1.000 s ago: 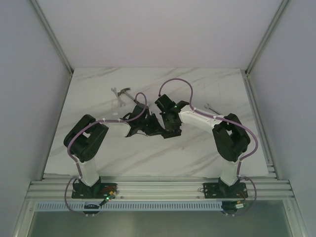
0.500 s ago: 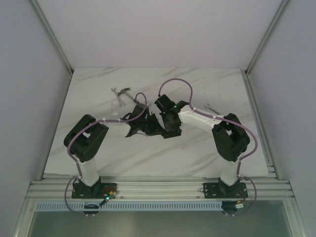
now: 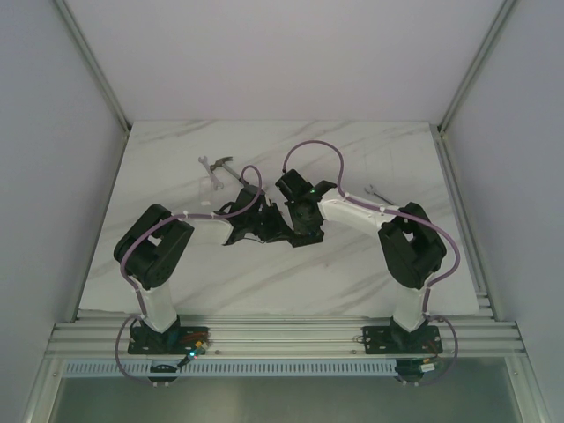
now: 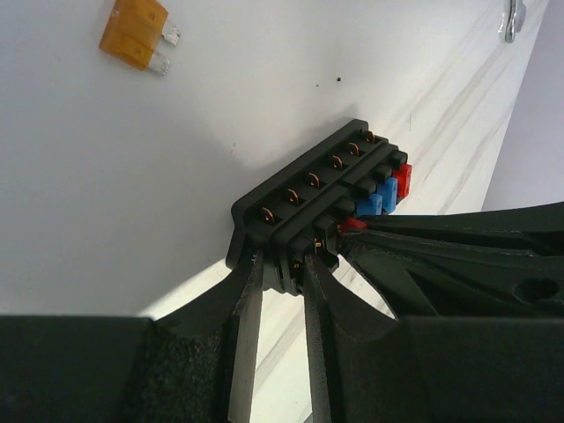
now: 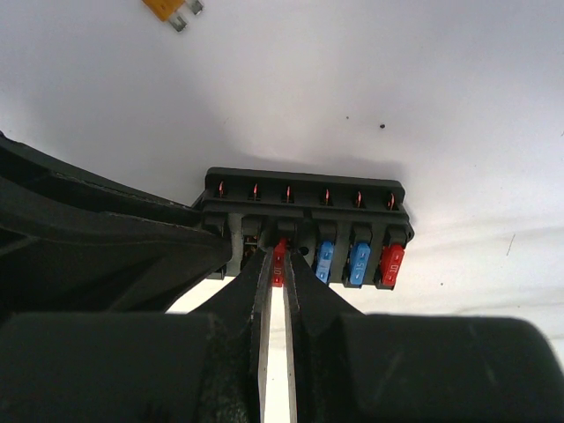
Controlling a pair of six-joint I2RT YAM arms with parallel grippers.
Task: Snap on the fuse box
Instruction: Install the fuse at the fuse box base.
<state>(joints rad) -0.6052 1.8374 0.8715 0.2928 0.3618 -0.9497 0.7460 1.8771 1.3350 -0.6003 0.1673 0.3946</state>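
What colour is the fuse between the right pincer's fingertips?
Red. The fuse shows best in the right wrist view.

Top view high and far, looking down, wrist views close — both on the fuse box (image 4: 310,189)
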